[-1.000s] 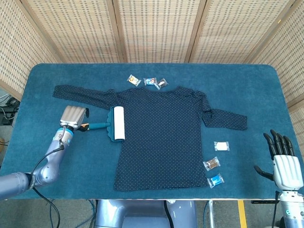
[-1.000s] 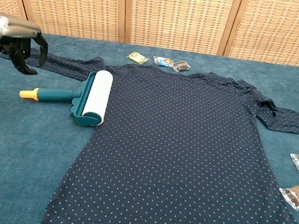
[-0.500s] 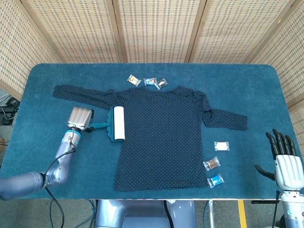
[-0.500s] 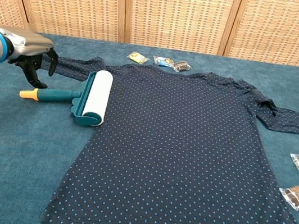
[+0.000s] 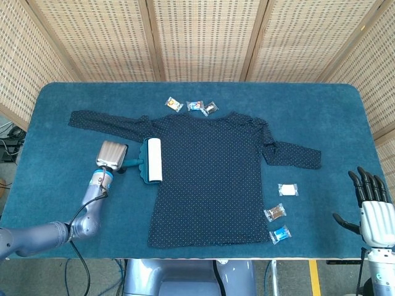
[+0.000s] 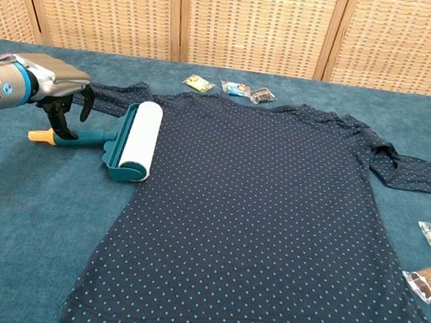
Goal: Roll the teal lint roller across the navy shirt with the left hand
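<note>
A counter (image 5: 345, 117) with a teal cloth carries small wrapped snacks. Three packets (image 5: 192, 105) lie in a row near the far edge. Three more sit near the right front: a white one (image 5: 287, 190), a brown one (image 5: 275, 213), and a blue one (image 5: 280, 234). Wicker screens (image 5: 197, 37) stand behind.

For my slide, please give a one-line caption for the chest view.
Left hand poised over the lint roller handle beside a navy shirt spread on the table.
</note>
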`<state>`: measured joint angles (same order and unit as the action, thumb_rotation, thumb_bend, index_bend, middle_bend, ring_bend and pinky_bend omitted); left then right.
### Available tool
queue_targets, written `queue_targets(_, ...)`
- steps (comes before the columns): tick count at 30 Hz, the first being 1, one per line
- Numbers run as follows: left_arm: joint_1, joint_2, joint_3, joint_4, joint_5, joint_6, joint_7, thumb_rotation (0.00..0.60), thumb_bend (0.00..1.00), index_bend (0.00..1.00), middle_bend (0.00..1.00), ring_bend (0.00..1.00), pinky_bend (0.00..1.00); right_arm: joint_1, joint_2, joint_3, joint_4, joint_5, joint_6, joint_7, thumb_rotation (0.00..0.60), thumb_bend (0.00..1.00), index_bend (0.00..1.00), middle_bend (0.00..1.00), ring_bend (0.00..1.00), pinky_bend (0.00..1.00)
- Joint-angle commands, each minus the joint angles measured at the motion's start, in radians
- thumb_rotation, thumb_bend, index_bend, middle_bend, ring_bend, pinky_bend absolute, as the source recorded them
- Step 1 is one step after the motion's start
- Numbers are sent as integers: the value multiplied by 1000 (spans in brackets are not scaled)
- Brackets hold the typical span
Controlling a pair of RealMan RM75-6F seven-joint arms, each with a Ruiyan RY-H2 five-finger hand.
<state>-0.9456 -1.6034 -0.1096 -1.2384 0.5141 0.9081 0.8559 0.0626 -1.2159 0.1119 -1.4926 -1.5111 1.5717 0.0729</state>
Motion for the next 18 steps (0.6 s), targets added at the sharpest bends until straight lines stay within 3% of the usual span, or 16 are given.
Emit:
queue_targets(1,-5,-12,3,13,-6,-4,7,600,293,418,894,794,731,0,0,0,0,1,0,0,600,140,66,0,0,0)
queue_targets(18,-25,-90,11,107,-11,-34,34,600,293,447,894,794,731,0,1,6,8,11,-3,16,600,140,68,0,0,0)
